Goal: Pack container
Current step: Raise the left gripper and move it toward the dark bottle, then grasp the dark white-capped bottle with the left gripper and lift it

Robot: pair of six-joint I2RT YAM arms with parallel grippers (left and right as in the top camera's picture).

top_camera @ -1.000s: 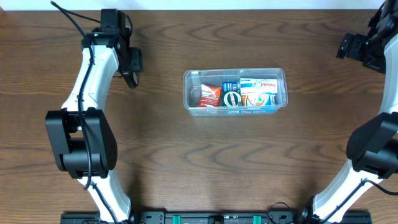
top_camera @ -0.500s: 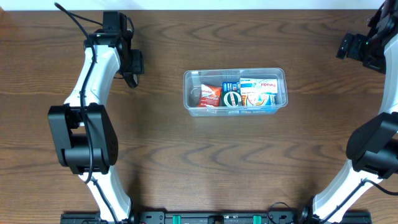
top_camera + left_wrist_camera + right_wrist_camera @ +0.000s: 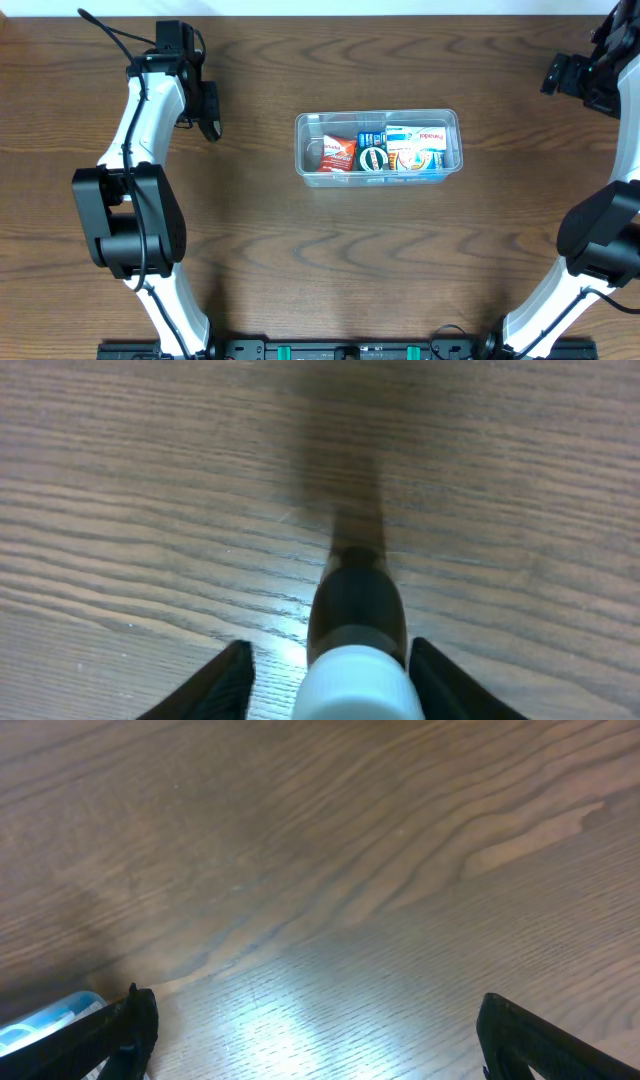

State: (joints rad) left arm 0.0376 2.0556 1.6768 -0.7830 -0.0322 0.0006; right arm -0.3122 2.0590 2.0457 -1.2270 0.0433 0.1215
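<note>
The clear container sits at the table's middle. It holds a red packet, a round green-and-black item and blue-and-white boxes. My left gripper is at the far left, well away from the container. In the left wrist view a small dark bottle with a white cap lies between its jaws. The right finger is against the bottle, and a strip of table shows between it and the left finger. My right gripper hangs wide open over bare wood at the far right.
The brown wooden table spreads out around the container. A pale strip runs along the table's far edge. A blue-and-white object shows at the lower left corner of the right wrist view.
The left arm has shifted slightly and its jaws have narrowed around the bottle. The right arm and the container have not moved.
</note>
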